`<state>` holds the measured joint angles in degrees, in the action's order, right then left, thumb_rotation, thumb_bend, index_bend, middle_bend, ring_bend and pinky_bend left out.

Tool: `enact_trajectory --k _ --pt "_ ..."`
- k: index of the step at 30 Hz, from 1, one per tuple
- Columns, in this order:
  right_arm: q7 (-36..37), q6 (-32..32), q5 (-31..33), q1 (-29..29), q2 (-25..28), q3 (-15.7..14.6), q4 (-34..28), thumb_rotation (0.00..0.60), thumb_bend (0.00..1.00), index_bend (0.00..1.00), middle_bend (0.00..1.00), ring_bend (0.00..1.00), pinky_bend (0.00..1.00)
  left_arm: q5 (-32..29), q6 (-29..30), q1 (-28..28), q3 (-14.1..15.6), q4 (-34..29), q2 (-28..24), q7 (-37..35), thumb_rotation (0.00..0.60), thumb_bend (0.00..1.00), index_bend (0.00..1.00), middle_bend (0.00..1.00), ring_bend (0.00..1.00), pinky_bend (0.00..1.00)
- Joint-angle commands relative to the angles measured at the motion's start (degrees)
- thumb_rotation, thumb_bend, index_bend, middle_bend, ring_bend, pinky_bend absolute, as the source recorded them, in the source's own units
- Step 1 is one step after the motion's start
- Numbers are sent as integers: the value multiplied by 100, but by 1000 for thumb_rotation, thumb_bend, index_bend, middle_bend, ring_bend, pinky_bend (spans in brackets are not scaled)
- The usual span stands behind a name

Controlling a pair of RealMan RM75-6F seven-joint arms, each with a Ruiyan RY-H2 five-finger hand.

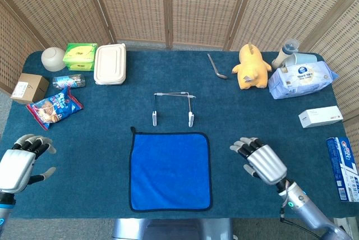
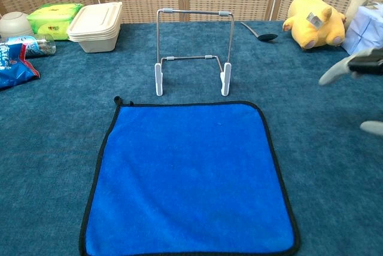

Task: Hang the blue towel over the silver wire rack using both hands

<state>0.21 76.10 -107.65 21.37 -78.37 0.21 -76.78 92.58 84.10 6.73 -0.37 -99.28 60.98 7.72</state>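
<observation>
The blue towel (image 1: pixel 170 170) (image 2: pixel 190 178) lies flat and square on the table, black-edged, with a small loop at its far left corner. Just behind it stands the silver wire rack (image 1: pixel 173 107) (image 2: pixel 192 51) on white feet, bare. My right hand (image 1: pixel 259 159) hovers to the right of the towel, fingers spread, holding nothing; only blurred fingertips (image 2: pixel 335 72) of it show at the chest view's right edge. My left hand (image 1: pixel 22 158) is near the table's front left corner, well clear of the towel, fingers apart and empty.
A yellow plush toy (image 1: pixel 251 67), a spoon (image 1: pixel 216 67), a wipes pack (image 1: pixel 300 79) and a white box (image 1: pixel 320 116) sit at the right. At the left are a lidded container (image 1: pixel 110 64), a green pack (image 1: pixel 79 56), a bowl (image 1: pixel 54 58), a snack bag (image 1: pixel 54 107) and a cardboard box (image 1: pixel 29 87).
</observation>
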Motion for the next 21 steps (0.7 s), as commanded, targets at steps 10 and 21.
enact_trajectory --k 10,21 --pt "209 -377 -156 562 -661 -114 580 600 239 213 262 216 326 10 -20 43 0 -63 -12 33 600 246 448 365 290 223" --pt "437 -60 -338 854 -1398 -237 1593 600 124 185 240 173 313 -57 -71 59 15 -113 -26 37 600 246 444 364 290 223"
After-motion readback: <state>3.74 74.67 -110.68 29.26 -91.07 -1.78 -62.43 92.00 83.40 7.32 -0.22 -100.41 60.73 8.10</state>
